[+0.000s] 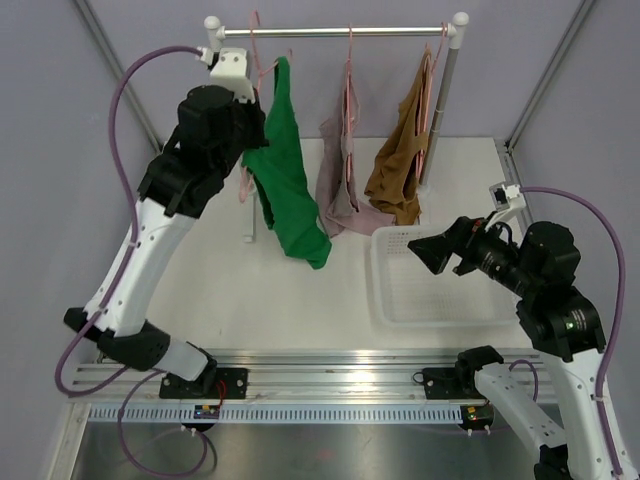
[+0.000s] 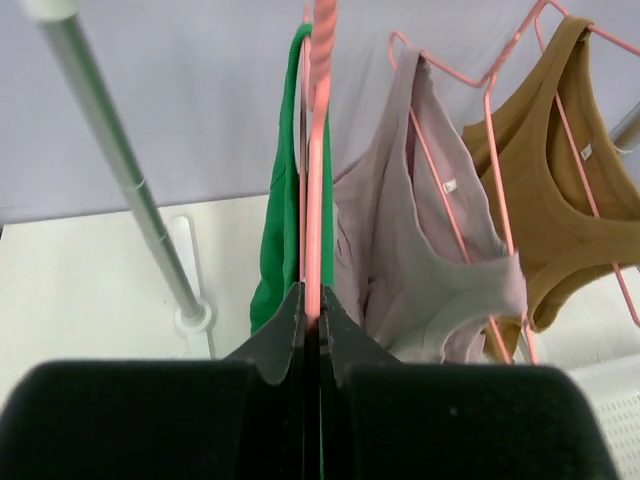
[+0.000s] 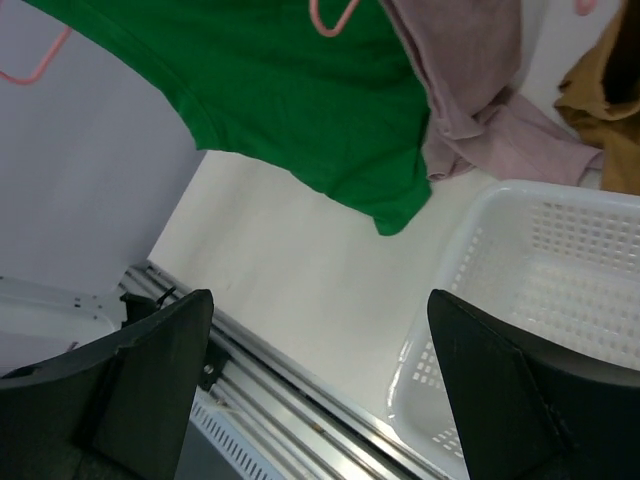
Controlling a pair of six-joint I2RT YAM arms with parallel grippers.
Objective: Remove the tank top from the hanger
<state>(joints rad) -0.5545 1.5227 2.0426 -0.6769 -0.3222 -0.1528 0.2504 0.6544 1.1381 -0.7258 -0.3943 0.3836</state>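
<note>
Bright, even overhead light; shadows are faint. Glare streaks the metal rail (image 1: pixel 350 375) at the near edge of the bench (image 1: pixel 250 290). In the wrist views, the left gripper (image 2: pixel 312 296) and right gripper (image 3: pixel 320 300) loom dark and soft-focused.

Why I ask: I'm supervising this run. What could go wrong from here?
1. The left pincer is shut on the hanger, not the green top; pulling could lift the hanger off the rail.
2. The mauve top hangs close beside and might snag.
3. The right pincer is open, away from the green top, which may drop onto the table beside the basket.
</note>
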